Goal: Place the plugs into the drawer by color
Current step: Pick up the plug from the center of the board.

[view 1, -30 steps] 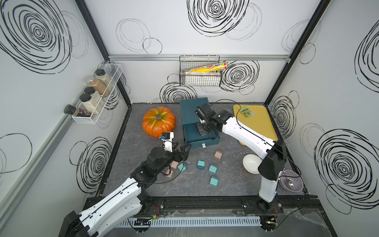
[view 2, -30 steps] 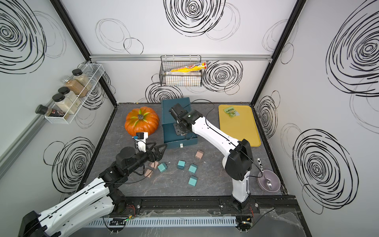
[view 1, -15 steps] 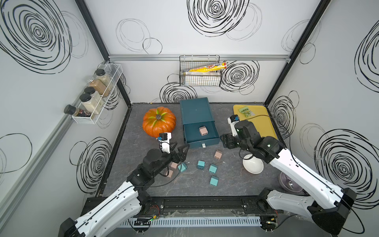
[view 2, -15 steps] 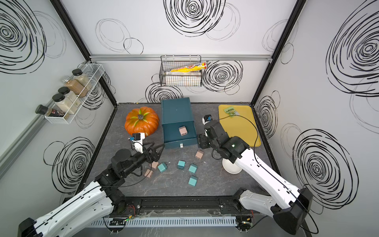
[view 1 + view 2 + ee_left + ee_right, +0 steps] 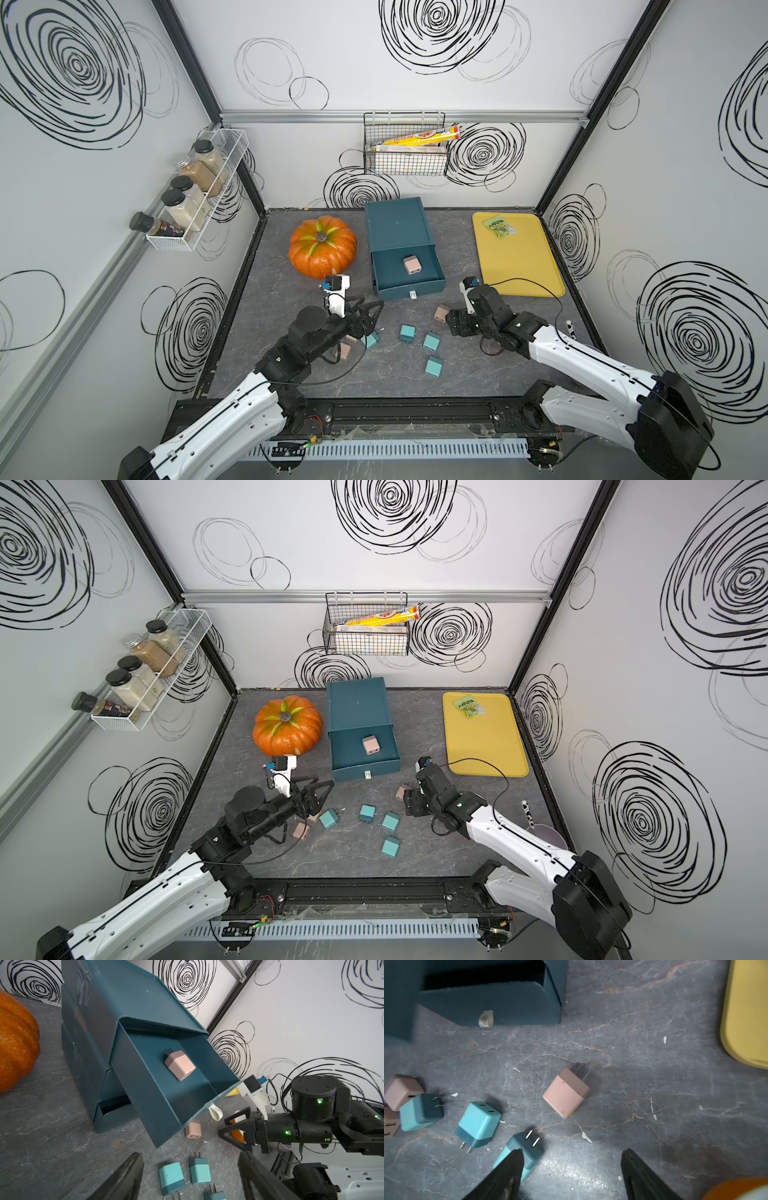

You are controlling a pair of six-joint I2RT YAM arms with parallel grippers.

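The dark teal drawer (image 5: 397, 226) has its top tray pulled out, and one pink plug (image 5: 412, 264) lies inside (image 5: 180, 1065). Several teal plugs (image 5: 407, 333) are scattered on the table in front. My left gripper (image 5: 372, 311) hangs open above the leftmost teal plug (image 5: 370, 340); two pink plugs (image 5: 345, 352) lie partly hidden under it. In the left wrist view, three teal plugs (image 5: 172, 1178) show between its jaws (image 5: 190, 1178). My right gripper (image 5: 451, 322) is open and empty beside a loose pink plug (image 5: 441, 311), which lies ahead of its jaws (image 5: 571, 1167) in the right wrist view (image 5: 566, 1093).
An orange pumpkin (image 5: 323, 246) stands left of the drawer. A yellow tray (image 5: 517, 257) with a green packet (image 5: 498, 226) lies at the back right. A spoon rests in a purple bowl near the right edge. A spice rack and a wire basket hang on the walls.
My right arm has swung from over the open drawer down to the table by the loose pink plug, its jaws widening; a pink plug now lies in the drawer. The left jaws narrowed slightly.
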